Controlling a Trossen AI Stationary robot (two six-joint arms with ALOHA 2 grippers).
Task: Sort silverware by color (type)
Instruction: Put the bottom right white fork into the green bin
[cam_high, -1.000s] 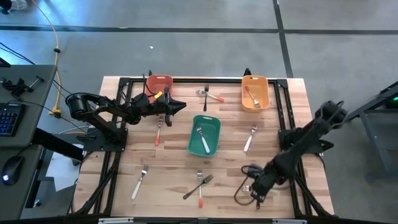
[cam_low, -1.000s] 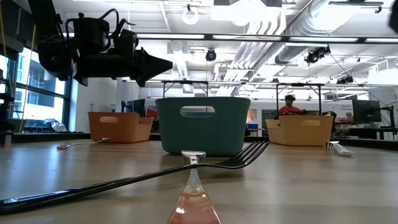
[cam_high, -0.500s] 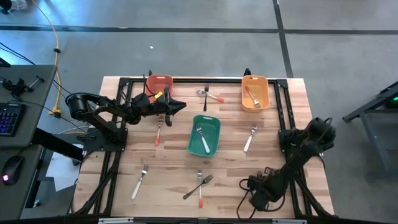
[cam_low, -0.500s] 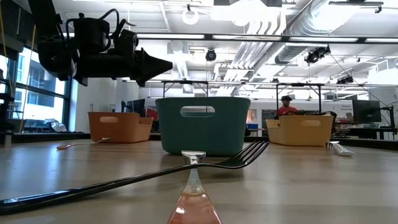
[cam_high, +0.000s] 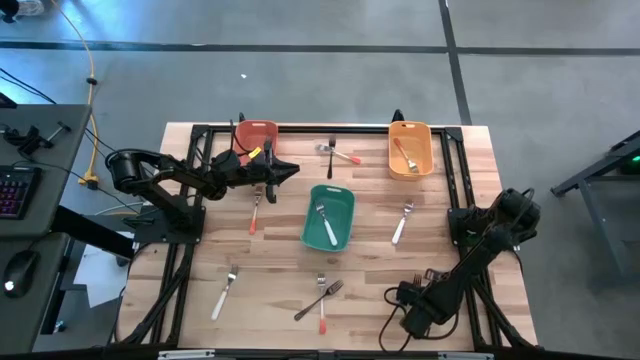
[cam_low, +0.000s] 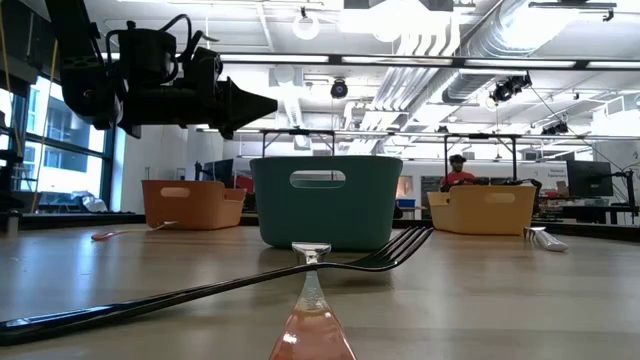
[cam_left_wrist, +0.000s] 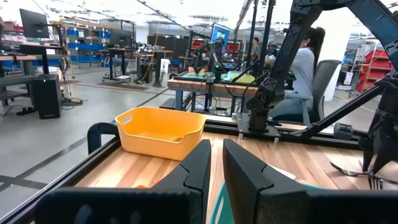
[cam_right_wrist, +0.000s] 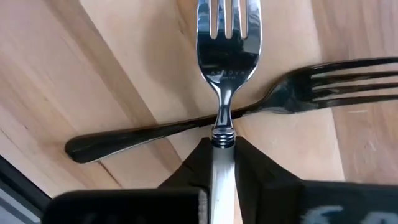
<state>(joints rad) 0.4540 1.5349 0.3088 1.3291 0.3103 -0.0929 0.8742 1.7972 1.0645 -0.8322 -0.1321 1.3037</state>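
My right gripper (cam_right_wrist: 222, 180) is low over the table's near right part (cam_high: 412, 300), shut on a fork (cam_right_wrist: 227, 37) with a silvery head and a pale handle. That fork's neck lies across an all-dark fork (cam_right_wrist: 155, 132). In the high view the arm hides most of both, but the dark fork's tines show. My left gripper (cam_high: 290, 170) hovers shut with nothing in it beside the salmon bin (cam_high: 256, 135), above an orange-handled fork (cam_high: 255, 212). More silverware lies loose: white-handled forks (cam_high: 400, 225) (cam_high: 222, 295), a crossed dark and orange-handled pair (cam_high: 320, 298), and a pair (cam_high: 332, 153) at the far edge. My right gripper pinches the fork's pale handle (cam_right_wrist: 222, 155) just behind the neck, one finger (cam_right_wrist: 193, 165) on each side. The fingers come from above and lie along the handle. The fork's neck sits over the dark fork; whether it is lifted cannot be told.
The teal bin (cam_high: 328, 217) at mid-table holds one fork, and the orange bin (cam_high: 410, 150) at the far right holds another. A dark frame (cam_high: 200, 135) edges the table. In the low view, the crossed pair (cam_low: 330, 265) lies close to the near edge.
My right arm has drawn toward the table's near edge and sunk lower, its gripper ending a little nearer that edge. My left arm has kept still.
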